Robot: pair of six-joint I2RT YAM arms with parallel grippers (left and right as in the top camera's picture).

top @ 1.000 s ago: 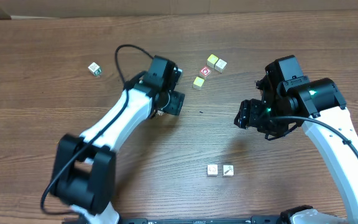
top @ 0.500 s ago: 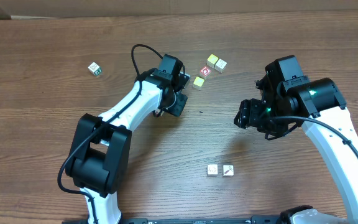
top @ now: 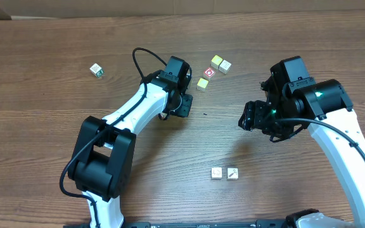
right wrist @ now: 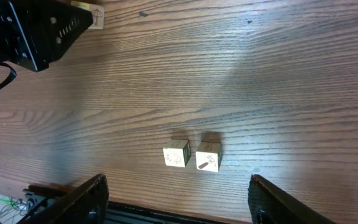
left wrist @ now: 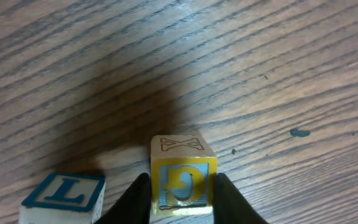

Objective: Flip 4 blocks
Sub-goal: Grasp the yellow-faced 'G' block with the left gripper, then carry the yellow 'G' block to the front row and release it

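Where the blocks (top: 216,172) lie, the table (top: 37,145) is brown woodgrain.

Yellow-faced block (left wrist: 183,180) between fingers (left wrist: 230,200); cream pair (top: 216,172) side by side near front.

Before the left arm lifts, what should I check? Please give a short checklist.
1. Left gripper on both sides of the yellow block: ok.
2. Grip firm enough to lift: cannot tell.
3. L block apart from the left fingers: ok.
4. Right gripper open, away from this block: ok.
5. Block pair below the right gripper untouched: ok.
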